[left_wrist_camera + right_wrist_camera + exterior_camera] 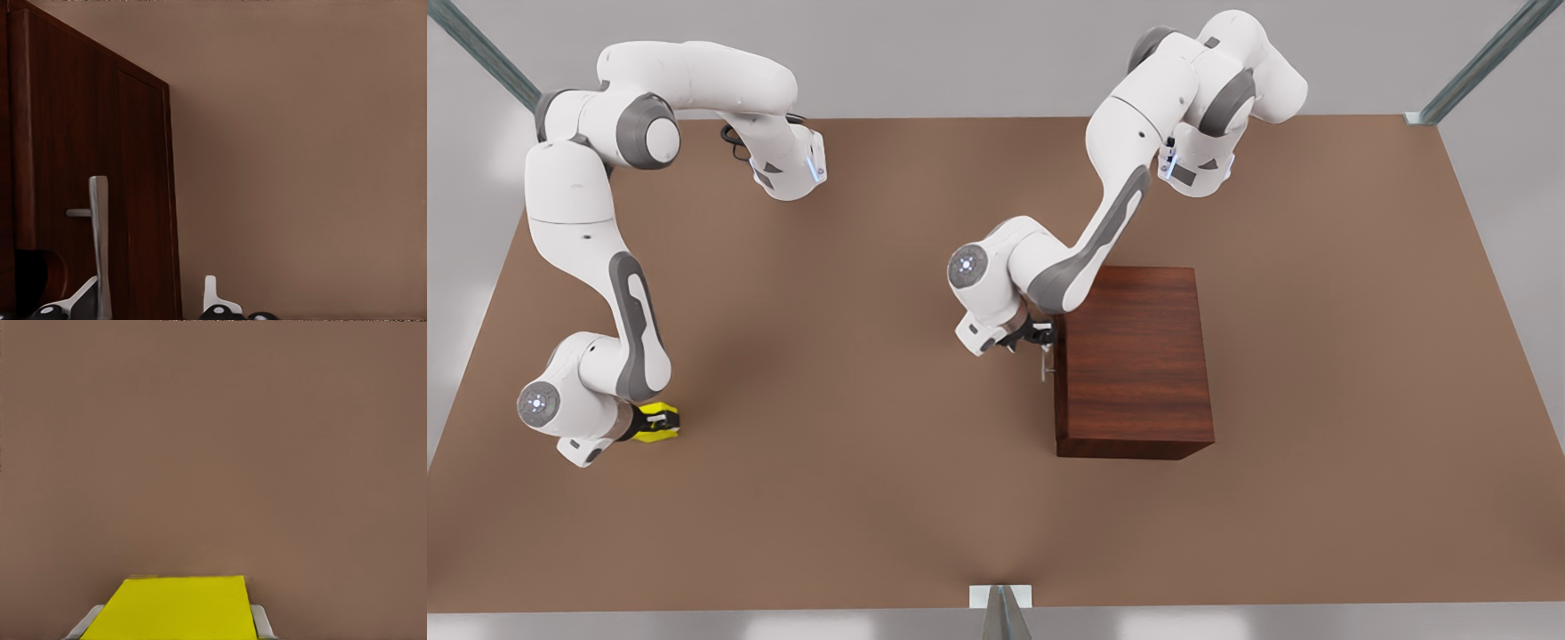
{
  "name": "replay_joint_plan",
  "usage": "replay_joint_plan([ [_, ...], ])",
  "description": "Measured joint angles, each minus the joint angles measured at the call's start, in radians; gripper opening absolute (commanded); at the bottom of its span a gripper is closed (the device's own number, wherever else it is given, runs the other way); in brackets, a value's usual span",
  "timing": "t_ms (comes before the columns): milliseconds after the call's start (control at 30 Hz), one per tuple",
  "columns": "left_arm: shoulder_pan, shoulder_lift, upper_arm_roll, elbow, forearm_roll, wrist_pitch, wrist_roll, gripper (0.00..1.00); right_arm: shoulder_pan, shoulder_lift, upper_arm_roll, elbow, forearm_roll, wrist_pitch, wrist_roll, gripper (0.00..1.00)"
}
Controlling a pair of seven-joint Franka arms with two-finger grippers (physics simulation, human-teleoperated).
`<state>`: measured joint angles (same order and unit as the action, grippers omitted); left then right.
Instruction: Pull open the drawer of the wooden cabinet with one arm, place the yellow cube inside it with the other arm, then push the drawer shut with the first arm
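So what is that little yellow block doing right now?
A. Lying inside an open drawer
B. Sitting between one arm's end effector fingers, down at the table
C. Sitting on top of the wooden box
B: the yellow cube sits between the right end effector's fingers, far from the wooden cabinet.

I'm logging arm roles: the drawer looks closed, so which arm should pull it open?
The left. Its gripper already straddles the slim silver bar handle on the dark wooden cabinet, while the right gripper flanks the small yellow cube far away.
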<state>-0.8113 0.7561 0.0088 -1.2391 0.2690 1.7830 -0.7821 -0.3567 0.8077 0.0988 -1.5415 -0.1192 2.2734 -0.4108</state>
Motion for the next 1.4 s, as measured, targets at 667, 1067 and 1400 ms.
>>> replay_joint_plan([
  [667,-0.013,0.080,-0.051,0.128,-0.004,0.090,-0.056,0.79,0.087,-0.209,0.395,0.066,-0.016,-0.234,0.117,0.61],
  [1067,0.129,-0.040,-0.154,0.220,-0.140,0.101,-0.102,1.00,0.186,-0.208,0.440,0.117,-0.036,-0.342,0.450,0.61],
  [1400,0.632,-0.179,-0.146,0.221,-0.235,-0.284,0.113,1.00,0.583,-0.107,0.454,0.421,-0.047,-0.401,0.815,0.61],
])
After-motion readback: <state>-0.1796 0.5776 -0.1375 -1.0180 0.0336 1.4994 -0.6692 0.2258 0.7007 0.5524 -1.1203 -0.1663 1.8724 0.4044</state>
